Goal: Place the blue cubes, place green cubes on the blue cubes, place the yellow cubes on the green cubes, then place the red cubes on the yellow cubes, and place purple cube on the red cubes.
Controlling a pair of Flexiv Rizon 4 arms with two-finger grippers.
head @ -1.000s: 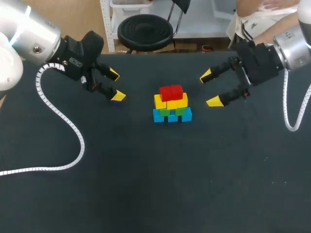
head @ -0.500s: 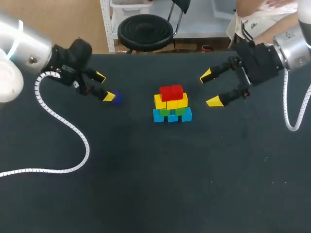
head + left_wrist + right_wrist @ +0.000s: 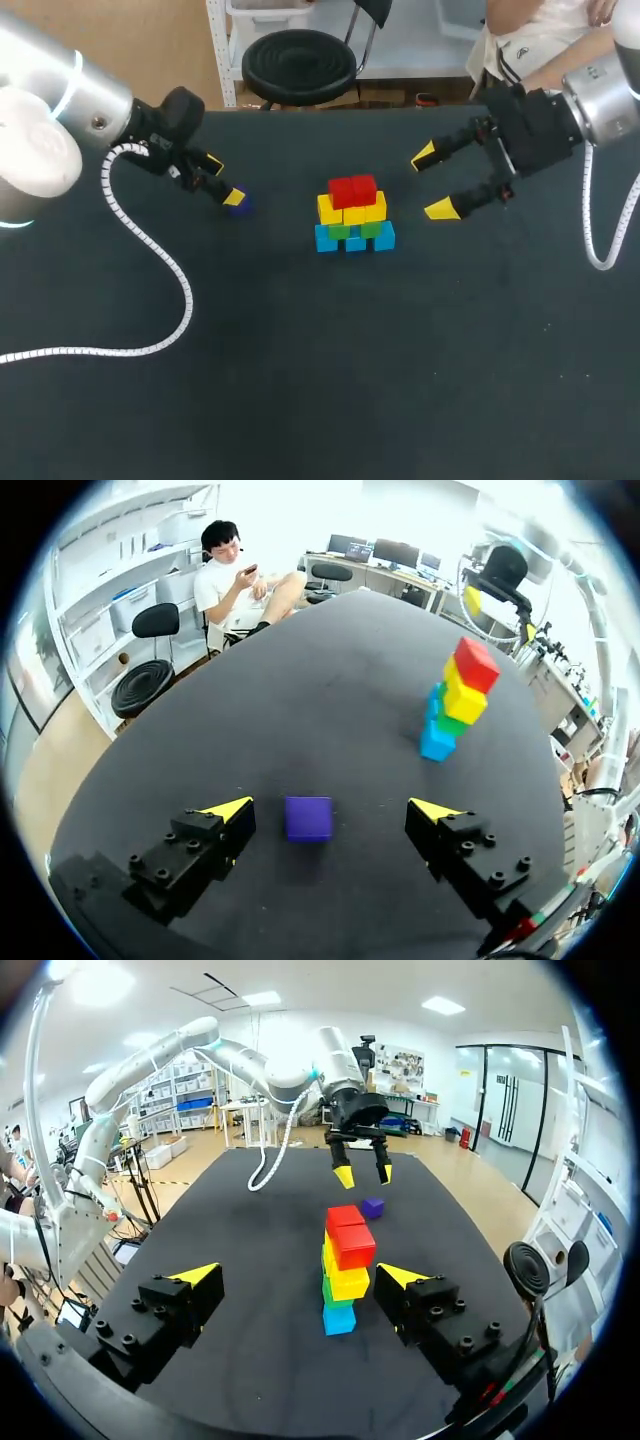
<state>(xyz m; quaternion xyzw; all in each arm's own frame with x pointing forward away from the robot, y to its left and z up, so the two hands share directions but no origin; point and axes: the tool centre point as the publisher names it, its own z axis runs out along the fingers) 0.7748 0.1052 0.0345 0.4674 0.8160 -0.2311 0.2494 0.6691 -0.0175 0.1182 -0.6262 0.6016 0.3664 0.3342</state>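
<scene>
Between the spread fingers of the left claw (image 3: 330, 810), a small purple cube (image 3: 308, 818), seemingly of hard plastic, is seen resting on the dark table (image 3: 300, 710), touched by neither fingertip and well apart from the stepped stack of blue, green, yellow and red cubes (image 3: 354, 215). It is judged light, rigid and rather smooth, so two opposite flat faces should be gripped squarely, near mid-height. The right claw (image 3: 432, 183) is held with fingers apart beside the stack, carrying nothing.
</scene>
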